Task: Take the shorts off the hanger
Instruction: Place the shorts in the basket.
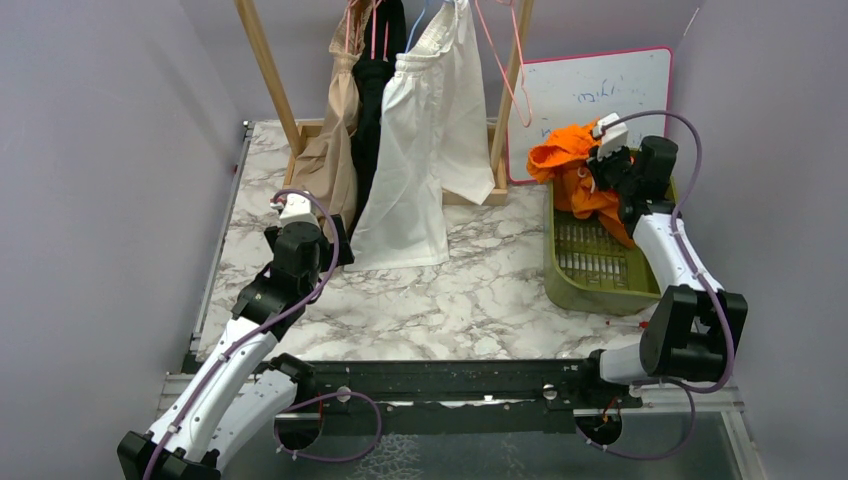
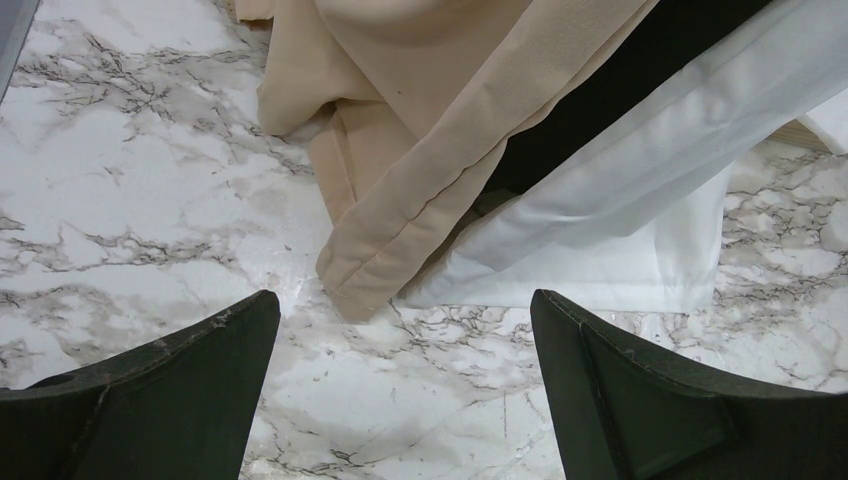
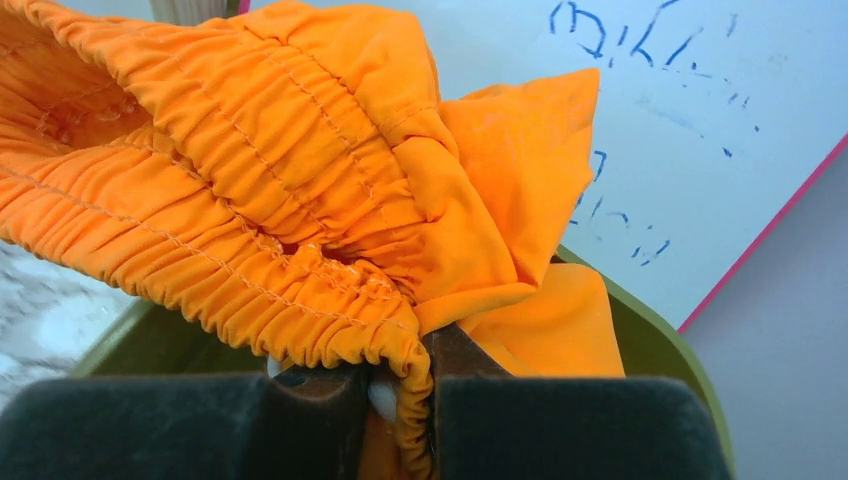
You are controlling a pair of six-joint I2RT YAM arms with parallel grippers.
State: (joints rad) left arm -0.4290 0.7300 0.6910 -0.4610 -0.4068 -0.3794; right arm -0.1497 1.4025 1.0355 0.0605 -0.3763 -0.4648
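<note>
Three shorts hang on the wooden rack, each with its long axis vertical: tan shorts, black shorts and white shorts. Their hems lie on the marble table at the rack's foot. In front of the rack, the left gripper is spread wide and empty, and it points at the tan and white hems just ahead. I judge this arm to be the nearer one, though the waistbands sit high on the rack. To the right of the rack, the right gripper is pinched on the waistband of the orange shorts, above a green basket. A whiteboard also stands there.
</note>
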